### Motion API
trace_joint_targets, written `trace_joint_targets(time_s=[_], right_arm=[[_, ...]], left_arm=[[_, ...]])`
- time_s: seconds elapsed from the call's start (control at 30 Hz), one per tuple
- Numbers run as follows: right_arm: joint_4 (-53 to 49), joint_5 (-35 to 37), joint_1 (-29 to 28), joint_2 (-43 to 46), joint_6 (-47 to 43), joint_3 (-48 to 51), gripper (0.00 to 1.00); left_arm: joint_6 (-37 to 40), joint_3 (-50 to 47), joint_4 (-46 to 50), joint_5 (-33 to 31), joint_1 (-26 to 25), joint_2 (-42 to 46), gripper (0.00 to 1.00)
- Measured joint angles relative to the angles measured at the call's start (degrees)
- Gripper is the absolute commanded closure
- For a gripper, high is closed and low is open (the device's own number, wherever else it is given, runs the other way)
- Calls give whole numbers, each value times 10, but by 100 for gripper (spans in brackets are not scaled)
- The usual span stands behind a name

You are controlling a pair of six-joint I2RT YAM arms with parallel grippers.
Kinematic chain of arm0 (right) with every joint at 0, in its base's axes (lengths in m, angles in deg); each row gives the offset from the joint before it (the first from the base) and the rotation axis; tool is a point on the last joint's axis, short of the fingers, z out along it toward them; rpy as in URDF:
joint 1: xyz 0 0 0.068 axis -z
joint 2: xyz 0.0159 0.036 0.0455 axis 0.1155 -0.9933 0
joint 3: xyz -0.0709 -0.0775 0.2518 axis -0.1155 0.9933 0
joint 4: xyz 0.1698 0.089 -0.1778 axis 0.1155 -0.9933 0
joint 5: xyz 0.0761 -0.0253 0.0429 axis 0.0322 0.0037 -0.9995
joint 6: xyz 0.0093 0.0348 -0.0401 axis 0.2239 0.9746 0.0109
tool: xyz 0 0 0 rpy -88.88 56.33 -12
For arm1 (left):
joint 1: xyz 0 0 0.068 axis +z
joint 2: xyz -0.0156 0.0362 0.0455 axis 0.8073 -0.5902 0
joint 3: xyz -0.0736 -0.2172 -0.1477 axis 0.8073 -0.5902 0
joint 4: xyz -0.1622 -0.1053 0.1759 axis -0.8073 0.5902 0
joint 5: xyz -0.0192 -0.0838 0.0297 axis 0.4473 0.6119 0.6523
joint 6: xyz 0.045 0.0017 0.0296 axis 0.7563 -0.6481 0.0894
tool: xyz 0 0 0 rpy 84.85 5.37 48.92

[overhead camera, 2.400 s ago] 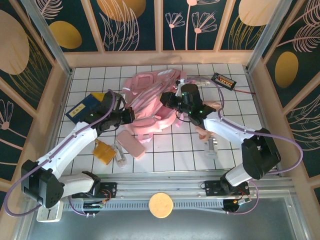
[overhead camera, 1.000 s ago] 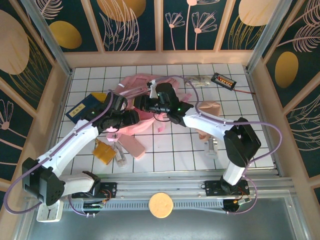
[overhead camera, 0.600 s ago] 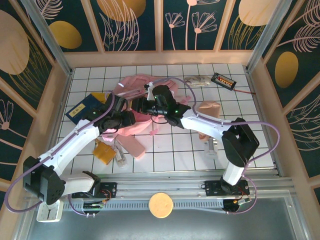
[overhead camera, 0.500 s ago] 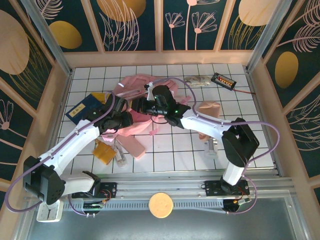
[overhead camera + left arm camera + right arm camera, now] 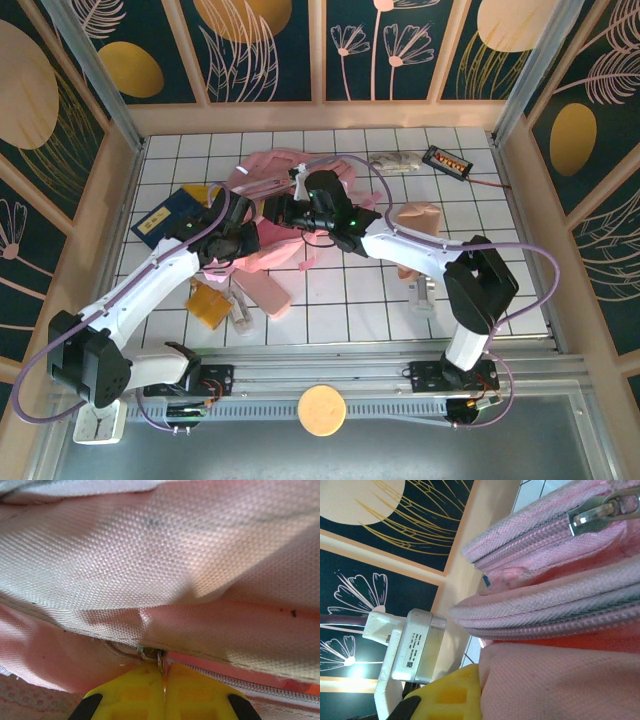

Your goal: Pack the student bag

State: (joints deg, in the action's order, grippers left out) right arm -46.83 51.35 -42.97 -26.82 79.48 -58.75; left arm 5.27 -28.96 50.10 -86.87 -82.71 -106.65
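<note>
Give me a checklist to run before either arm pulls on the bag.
1. Left gripper shut on zip pull: ok.
2. Right gripper shut on bag fabric: ok.
3. Zip opened: ok, teeth beside the pull look parted.
4. Pencil case packed: not ok, lying on table.
5. Straps snag-free: cannot tell.

Student bag behind pencil case, left of pouch.
</note>
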Motion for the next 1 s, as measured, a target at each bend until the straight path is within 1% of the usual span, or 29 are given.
trace_joint_targets(time_s=[0.07, 0.17, 0.23, 0.33, 0.47, 0.6, 0.67, 0.77, 0.9, 1.0], right_arm=[[-8, 2, 0, 0, -17, 0, 100], [-8, 9, 7, 12, -43, 20, 100], [-8, 12, 19, 34, -60, 52, 100], [-10, 12, 44, 66, -89, 97, 100], [-5, 13, 62, 108, -138, 144, 100], [-3, 19, 52, 132, -196, 172, 100], [-3, 32, 36, 133, -237, 179, 100], [-5, 48, 10, 133, -282, 182, 100], [7, 67, 2, 135, -313, 199, 100], [15, 86, 7, 141, -330, 225, 100]], left_arm=[[0, 2, 7, 1, 0, 2, 100], [7, 20, 28, 7, 8, 6, 100], [18, 34, 34, 26, 17, 12, 100], [37, 50, 31, 74, 22, 18, 100], [48, 43, 14, 134, 31, 21, 100], [43, 15, -10, 194, 54, 24, 100], [32, 0, -26, 226, 71, 25, 100], [19, -8, -37, 255, 92, 22, 100], [23, -5, -37, 282, 103, 10, 100], [33, -3, -34, 322, 111, -1, 100]])
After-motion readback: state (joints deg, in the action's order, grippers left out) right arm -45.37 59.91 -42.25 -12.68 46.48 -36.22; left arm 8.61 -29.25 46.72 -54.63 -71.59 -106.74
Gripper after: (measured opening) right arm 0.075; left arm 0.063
